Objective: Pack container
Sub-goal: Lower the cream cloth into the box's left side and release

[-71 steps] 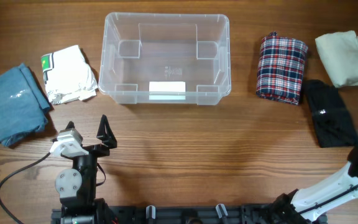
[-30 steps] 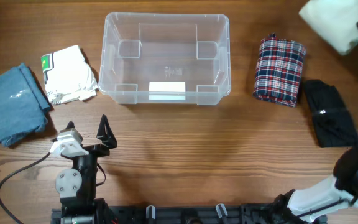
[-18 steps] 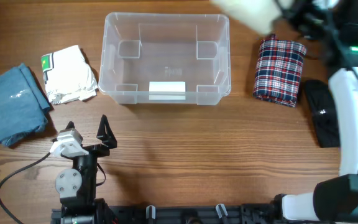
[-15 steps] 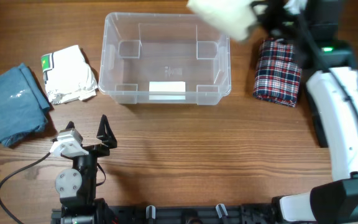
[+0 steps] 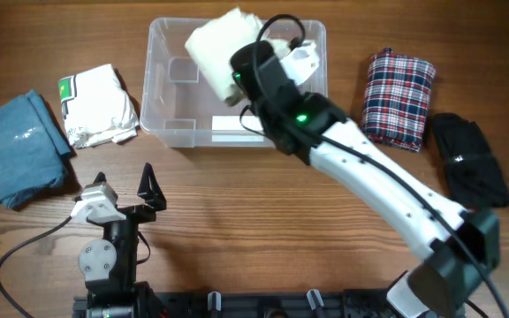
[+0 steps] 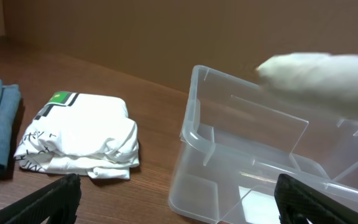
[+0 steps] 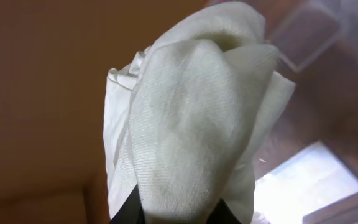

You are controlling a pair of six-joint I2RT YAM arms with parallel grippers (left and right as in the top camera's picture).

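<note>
The right end effector (image 7: pixel 173 216) was pinching a cream cloth (image 5: pixel 222 42) by its lower folds. In the right wrist view only the dark finger roots showed at the bottom edge, pressed against the fabric on either side. Seen from overhead, the cloth hung over the back-left part of the container (image 5: pixel 151 88), so the container lay straight below the end effector. From there, a release looked like a matter of going down, not sideways.

The container stood at the middle back of the table (image 5: pixel 263 230), with its long axis running left to right. The right arm reached across its front-right corner, so that arm was plainly the one placed to fill it. The left end effector (image 5: pixel 124 185) sat near the table's front edge, off the container's front-left corner, with its fingers spread and nothing between them.

The other items lay outside the container: a white shirt (image 5: pixel 98 106) and a blue cloth (image 5: pixel 16 146) to its left, and a plaid cloth (image 5: pixel 400 97) and a black cloth (image 5: pixel 471 159) to its right.

Much was hard to read:
- **Right fingertips:** overhead, the wrist and the cloth covered them.
- **Height:** how far the cloth hung above the container floor could not be told.
- **Left wrist view:** the cloth was a pale blur and the container's right end was cut off.
- **Label:** the arm hid part of the white label (image 5: pixel 228 124).
- **Contents:** the floor that could be seen was bare, but the area under the cloth was hidden.
</note>
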